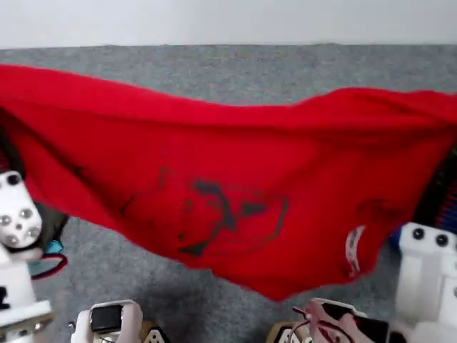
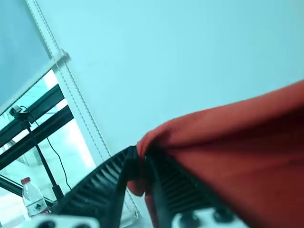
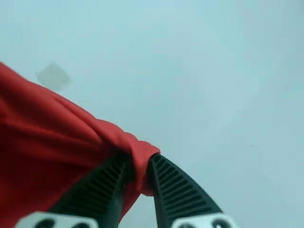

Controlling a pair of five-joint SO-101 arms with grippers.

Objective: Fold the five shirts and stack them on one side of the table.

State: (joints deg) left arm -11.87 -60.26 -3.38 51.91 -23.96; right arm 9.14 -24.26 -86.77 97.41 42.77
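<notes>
The red shirt [image 1: 235,179] hangs spread in the air above the grey table [image 1: 235,71]. Its long axis runs from 9 o'clock to 3 o'clock across the high view. The upper edge dips a little at the middle and the lower edge sags to a point toward 6 o'clock. Which way the collar points I cannot tell. A dark print [image 1: 214,214] shows faintly at the centre. A white arm [image 1: 18,214] stands at 8 o'clock, another arm [image 1: 428,264] at 4 o'clock. The left gripper [image 2: 142,164] is clamped on a bunched corner of the cloth; the right gripper [image 3: 137,173] pinches another corner between its ribbed black fingers [image 3: 178,194]. A white label [image 1: 353,250] sits on the shirt near 4 o'clock
</notes>
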